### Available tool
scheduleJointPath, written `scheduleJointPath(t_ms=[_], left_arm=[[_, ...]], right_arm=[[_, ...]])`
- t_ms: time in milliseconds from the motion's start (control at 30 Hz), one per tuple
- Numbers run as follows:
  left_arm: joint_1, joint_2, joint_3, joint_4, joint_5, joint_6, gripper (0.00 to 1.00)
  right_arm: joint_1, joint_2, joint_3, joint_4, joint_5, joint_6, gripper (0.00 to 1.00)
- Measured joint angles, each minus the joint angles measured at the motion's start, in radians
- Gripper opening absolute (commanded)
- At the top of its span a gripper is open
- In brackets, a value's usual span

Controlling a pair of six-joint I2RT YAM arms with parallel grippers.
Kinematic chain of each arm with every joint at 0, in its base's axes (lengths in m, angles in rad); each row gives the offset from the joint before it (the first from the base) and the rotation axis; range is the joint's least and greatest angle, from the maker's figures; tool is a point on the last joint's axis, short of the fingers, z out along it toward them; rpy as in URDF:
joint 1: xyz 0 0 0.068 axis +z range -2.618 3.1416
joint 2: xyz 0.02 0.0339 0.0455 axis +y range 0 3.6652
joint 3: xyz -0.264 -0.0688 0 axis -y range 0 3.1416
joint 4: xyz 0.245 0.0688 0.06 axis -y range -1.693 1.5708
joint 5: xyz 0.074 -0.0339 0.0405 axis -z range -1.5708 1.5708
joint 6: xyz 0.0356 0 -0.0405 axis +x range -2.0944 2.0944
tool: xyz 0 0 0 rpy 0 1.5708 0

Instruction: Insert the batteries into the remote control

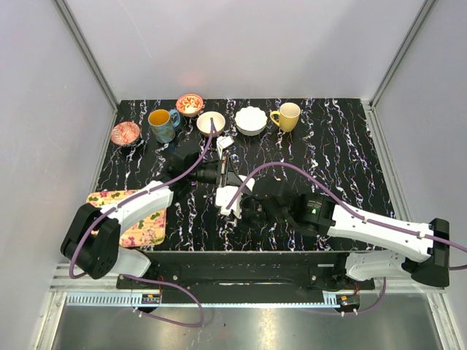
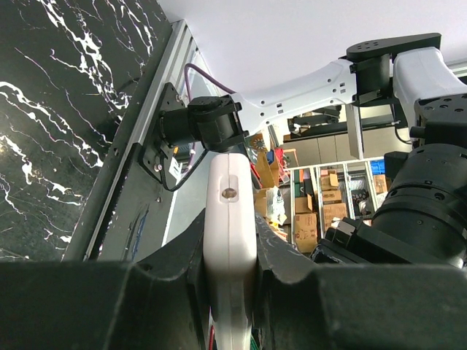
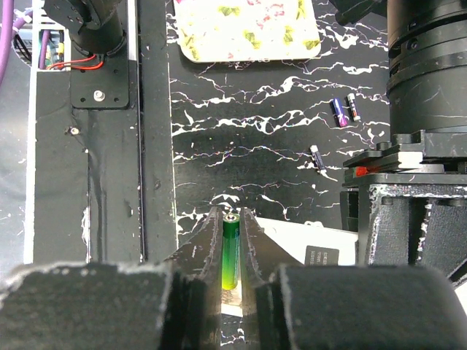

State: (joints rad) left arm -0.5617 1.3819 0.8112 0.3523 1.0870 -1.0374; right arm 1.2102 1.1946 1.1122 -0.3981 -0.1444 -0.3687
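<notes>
In the right wrist view, the right gripper [image 3: 231, 222] fills the bottom of the frame, its fingers closed on a green battery [image 3: 230, 251]. The battery's long axis runs bottom to top of that frame. Its silver-capped end is uppermost and points toward the floral tray [image 3: 248, 29] at the top edge. Under and just right of the fingers lies the white face of the remote control [image 3: 292, 237]. Whether the battery touches it cannot be told.

Three loose batteries [image 3: 338, 113] lie on the marble in the upper right of that frame, two side by side and one a little lower. The table's near edge runs down the left of the frame, beside the gripper.

In the left wrist view, the left gripper [image 2: 230, 244] is clamped on the remote control [image 2: 229, 204], which is seen edge-on. Its long axis rises from the bottom centre of the frame, and its rounded end points at the right arm's base.

From above, both grippers meet at the middle of the table [image 1: 350, 160], near its front edge, with the remote control [image 1: 230, 200] between them. Bare marble lies open on the right half. A white bowl [image 1: 250, 120] and a yellow mug [image 1: 287, 116] stand in a row of crockery along the far edge, well apart from the grippers. A small white piece between that row and the left gripper [image 1: 221, 175] is part of the left wrist.
</notes>
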Motion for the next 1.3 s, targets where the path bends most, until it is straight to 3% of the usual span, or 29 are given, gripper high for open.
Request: scheduleJointPath(t_ms=[1300], left_arm=[[0.008,-0.019,0.0,0.0,-0.028,0.013,0.0]], right_arm=[[0.036,0.041,0.06,-0.094,0.09,0.005,0.0]])
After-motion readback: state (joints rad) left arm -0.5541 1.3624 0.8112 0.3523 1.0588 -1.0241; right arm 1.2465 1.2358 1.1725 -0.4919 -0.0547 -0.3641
